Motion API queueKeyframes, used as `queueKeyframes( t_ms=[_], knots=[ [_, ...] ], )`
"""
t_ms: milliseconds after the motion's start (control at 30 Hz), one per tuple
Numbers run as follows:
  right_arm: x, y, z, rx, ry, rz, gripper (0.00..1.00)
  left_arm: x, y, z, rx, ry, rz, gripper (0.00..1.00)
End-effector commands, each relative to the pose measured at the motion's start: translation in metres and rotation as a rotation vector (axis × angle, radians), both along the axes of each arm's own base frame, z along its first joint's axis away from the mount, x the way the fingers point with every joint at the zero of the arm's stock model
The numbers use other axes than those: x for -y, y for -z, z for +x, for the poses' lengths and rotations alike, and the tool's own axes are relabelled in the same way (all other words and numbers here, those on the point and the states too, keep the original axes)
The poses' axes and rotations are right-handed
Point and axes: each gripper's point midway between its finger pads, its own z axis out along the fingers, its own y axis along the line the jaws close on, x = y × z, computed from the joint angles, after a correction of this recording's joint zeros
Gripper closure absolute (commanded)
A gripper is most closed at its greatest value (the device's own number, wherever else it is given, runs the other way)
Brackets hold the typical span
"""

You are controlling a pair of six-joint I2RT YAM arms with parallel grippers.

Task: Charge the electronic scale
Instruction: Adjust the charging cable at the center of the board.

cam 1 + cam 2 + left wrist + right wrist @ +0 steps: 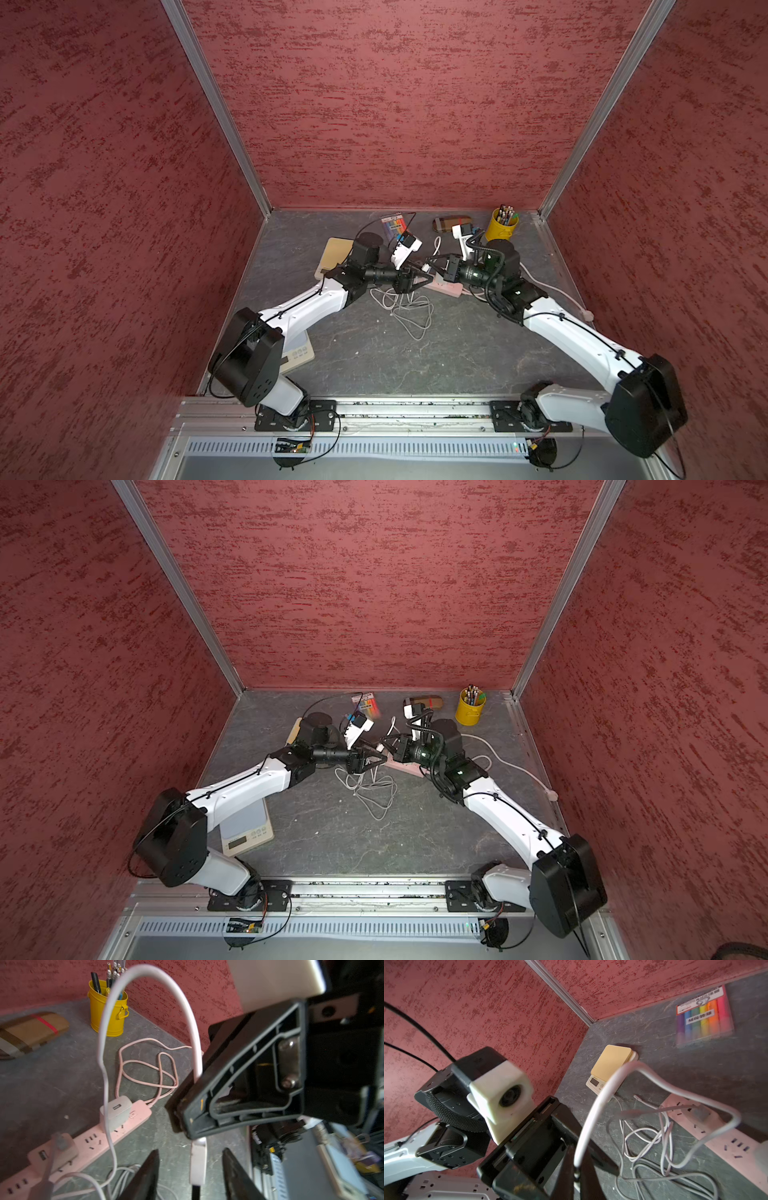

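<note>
Top views both show two arms fixed to the rail nearest the camera, the left arm (307,303) and the right arm (573,336). Both reach inward over the one pink power strip (446,287).

There are two scales. The near scale (247,831), with a grey platform and a display, sits well left of the strip and closer to the rail, half under the left arm. The far scale (334,251) is tan-topped, lies left of the strip and is partly hidden by the same arm.

One thin white charging cable (409,311) lies coiled just on the strip's near side. Above the strip the two end effectors meet tip to tip. The right end effector (576,1167) is clenched on the cable just behind its connector. The left end effector (190,1150) is released, jaws apart, with the connector between them touching neither.

Two white chargers are plugged into the strip, and the strip's own cord (552,291) trails to its right. Beyond the strip lie one marker pack (394,224), one plaid case (451,223) and one yellow cup (501,227) of pencils.

The surface (415,365) is dark grey and stone-patterned. Three red textured walls (395,104) enclose it, joined by two aluminium posts.
</note>
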Motion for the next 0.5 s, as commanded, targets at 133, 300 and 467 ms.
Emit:
queueKeyframes(
  t_ms=[133,300,467],
  knots=[
    [0.040,-0.018,0.028,0.316,0.193,-0.287,1.00,-0.023,-0.006,0.003,0.087,-0.099,0.032,0.36],
    [0.062,0.003,0.054,0.416,0.268,-0.453,1.00,-0.041,0.004,0.007,0.067,-0.157,0.032,0.35],
    [0.077,0.022,0.078,0.422,0.306,-0.510,1.00,-0.050,0.018,0.014,0.034,-0.189,0.037,0.35]
  ],
)
